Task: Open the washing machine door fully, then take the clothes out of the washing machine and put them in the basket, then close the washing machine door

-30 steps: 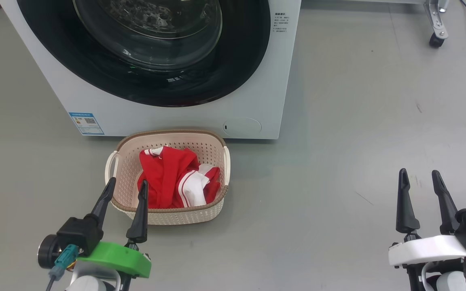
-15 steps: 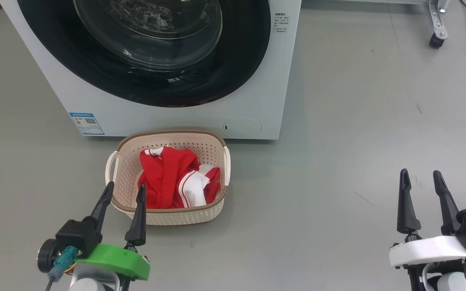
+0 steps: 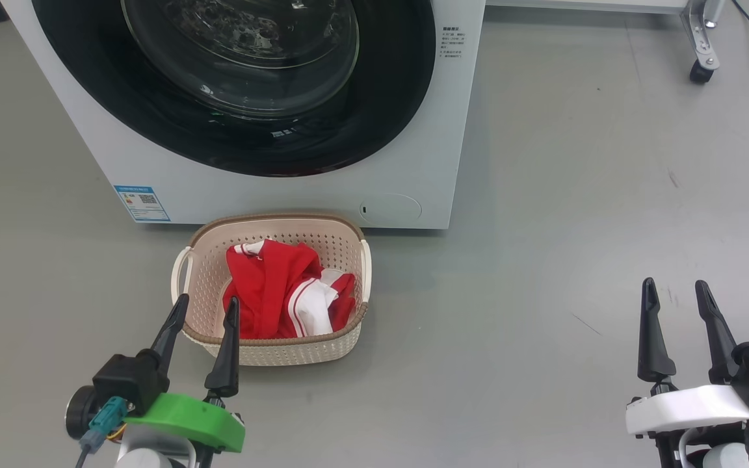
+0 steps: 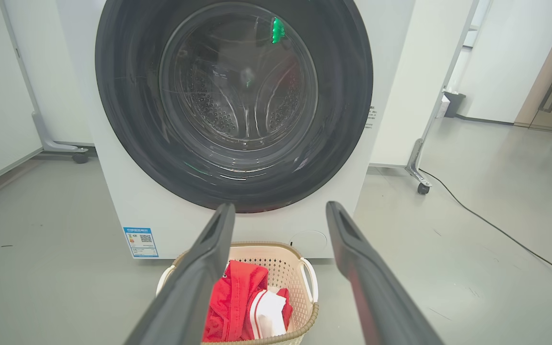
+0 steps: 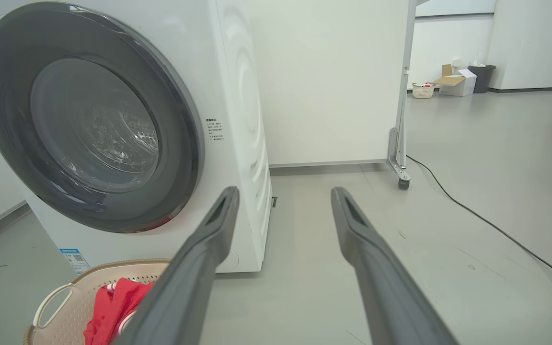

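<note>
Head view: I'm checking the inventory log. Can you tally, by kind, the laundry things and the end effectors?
Washing machine: 1
Basket: 1
Heap of red-and-white clothes: 1
End effectors: 2 (left end effector, right end effector)
Total: 5

left tool spread, right tool — likewise

The grey floor bears the washing machine and basket.
</note>
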